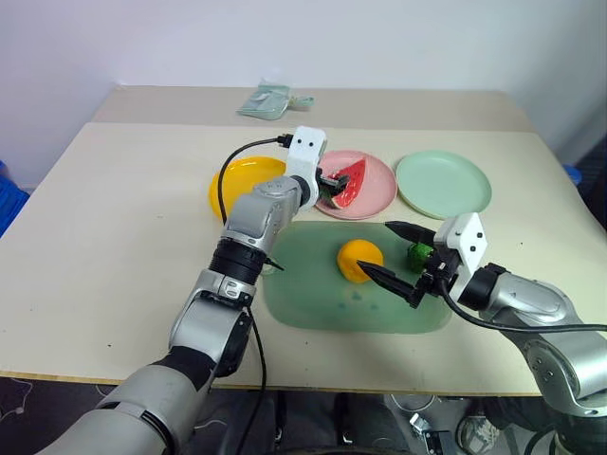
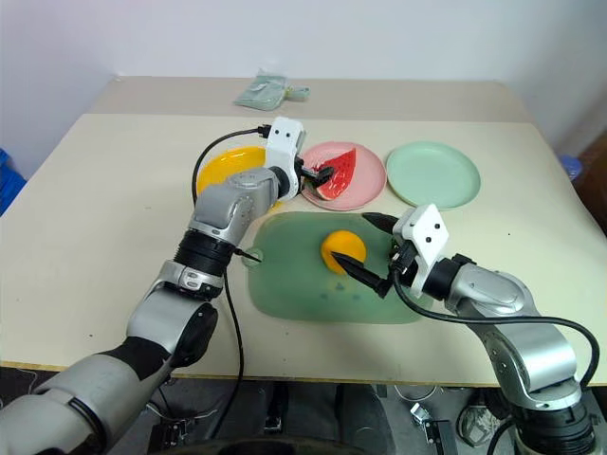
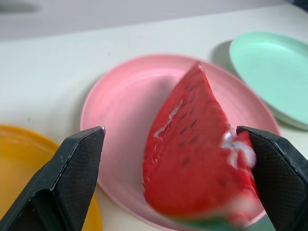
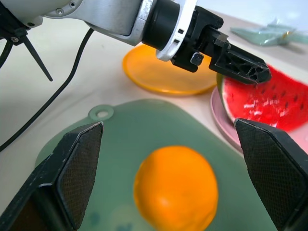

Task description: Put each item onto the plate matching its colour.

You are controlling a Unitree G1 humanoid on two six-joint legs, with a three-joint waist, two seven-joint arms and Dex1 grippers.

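The orange (image 1: 359, 260) sits on the green mat (image 1: 313, 303) straight ahead of the right gripper (image 1: 396, 256) — jaws wide, empty (left gripper (image 1: 334, 183), wide, at the watermelon wedge (image 1: 347, 182) on the pink plate (image 1: 379, 194)).

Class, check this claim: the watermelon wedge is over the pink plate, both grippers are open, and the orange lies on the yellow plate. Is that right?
One part is wrong. The orange lies on the green mat, not the yellow plate, as the left eye view shows. The watermelon wedge is over the pink plate, and the left gripper and right gripper are open.
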